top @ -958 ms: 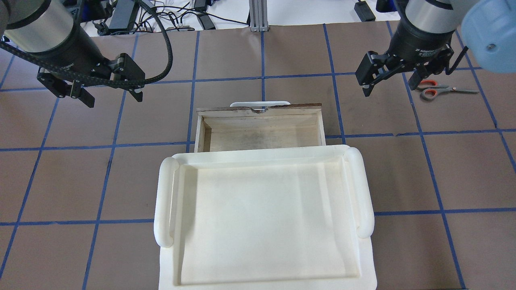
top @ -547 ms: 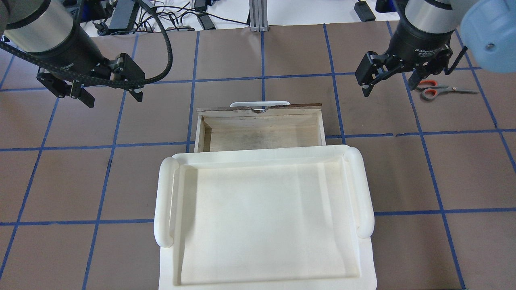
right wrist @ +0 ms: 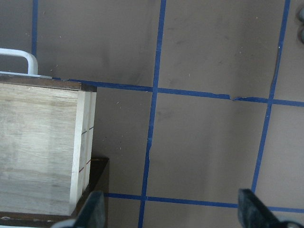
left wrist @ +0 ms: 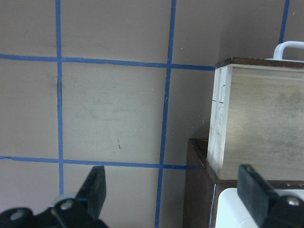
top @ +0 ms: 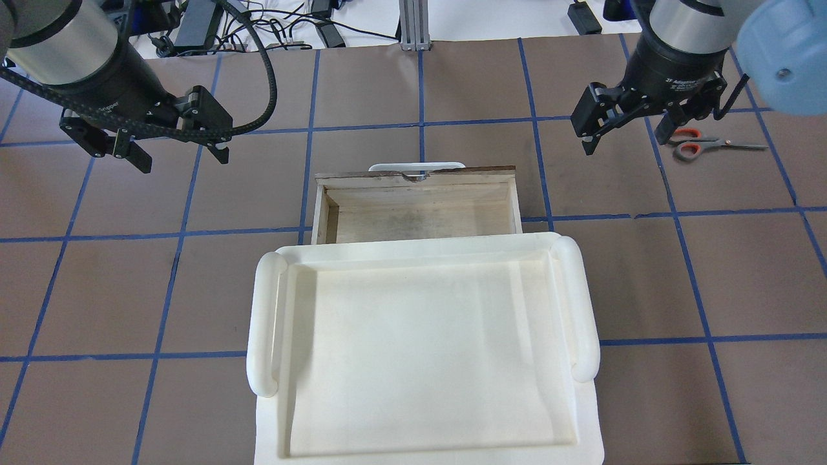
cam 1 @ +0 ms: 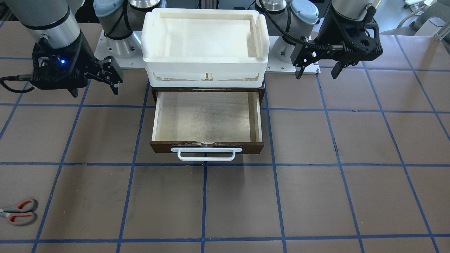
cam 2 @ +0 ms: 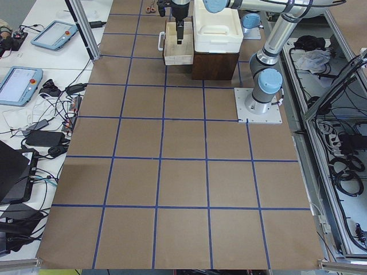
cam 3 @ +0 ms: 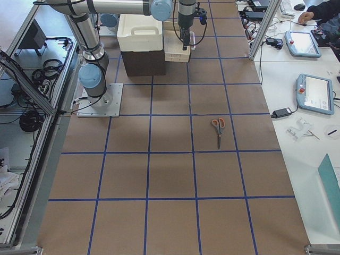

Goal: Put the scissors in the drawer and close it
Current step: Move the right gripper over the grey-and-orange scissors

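Note:
The scissors (top: 704, 145) lie flat on the table at the far right, grey handles lined orange-red; they also show in the front view (cam 1: 19, 212) and the right side view (cam 3: 218, 130). The wooden drawer (top: 420, 210) is pulled out and empty, with its white bar handle (cam 1: 206, 154) on the dark front. My right gripper (top: 623, 143) hovers open and empty just left of the scissors' handles. My left gripper (top: 177, 155) hovers open and empty to the left of the drawer. Both wrist views show the drawer's side (left wrist: 261, 128) (right wrist: 38, 147) off to one side.
A white plastic tray (top: 265, 323) sits on top of the dark cabinet (cam 1: 153, 95) that holds the drawer. The table is brown with a blue tape grid. Cables and power bricks (top: 194, 26) lie beyond its far edge.

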Motion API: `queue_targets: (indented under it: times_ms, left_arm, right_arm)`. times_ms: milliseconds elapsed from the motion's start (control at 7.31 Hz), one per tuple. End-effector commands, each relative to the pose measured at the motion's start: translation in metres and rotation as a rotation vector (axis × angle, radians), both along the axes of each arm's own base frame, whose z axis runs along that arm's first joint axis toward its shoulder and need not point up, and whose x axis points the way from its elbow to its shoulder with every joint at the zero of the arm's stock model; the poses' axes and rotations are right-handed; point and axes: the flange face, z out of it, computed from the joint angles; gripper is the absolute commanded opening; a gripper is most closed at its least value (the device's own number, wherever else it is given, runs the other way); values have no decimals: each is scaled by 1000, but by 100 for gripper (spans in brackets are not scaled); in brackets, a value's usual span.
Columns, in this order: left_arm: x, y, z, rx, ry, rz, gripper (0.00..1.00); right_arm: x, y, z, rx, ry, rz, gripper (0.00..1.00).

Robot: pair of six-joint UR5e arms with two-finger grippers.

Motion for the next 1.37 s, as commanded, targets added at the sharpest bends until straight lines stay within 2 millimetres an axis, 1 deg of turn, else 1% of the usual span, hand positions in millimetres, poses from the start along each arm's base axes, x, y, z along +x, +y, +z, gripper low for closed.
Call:
queue_targets:
  times_ms: [0,137,274,547,684,821,958,1095,1232]
  left_arm:
    - [0,0,0,0,0,0,100]
    - [0,0,-1,2,0,0,100]
    - [0,0,0,0,0,0,100]
    - [0,1,-2,3,0,0,100]
    - [0,1,-2,3,0,0,100]
    - [1,1,-2,3,0,2,100]
    - [1,1,-2,3,0,2,100]
    - [1,1,-2,3,0,2,100]
    - [1,1,-2,3,0,2,100]
  right_arm:
    - [-21,-8,-5,11,-4,-18,100]
    - [-46,-12,-6,13,-12,50,100]
    - [-62,-14,-5,7,-20,148,100]
    - [-81,-19,-10,13,-16,253,100]
    - [-88,-32,-22,8,-19,326,100]
    - [-100,-51,-42,8,-12,450,100]
    - [-132,-62,-48,-30,-9,526,100]
    - [-167,-66,-59,-18,-20,580,100]
    - [-205,-70,-76,3,-35,580,100]
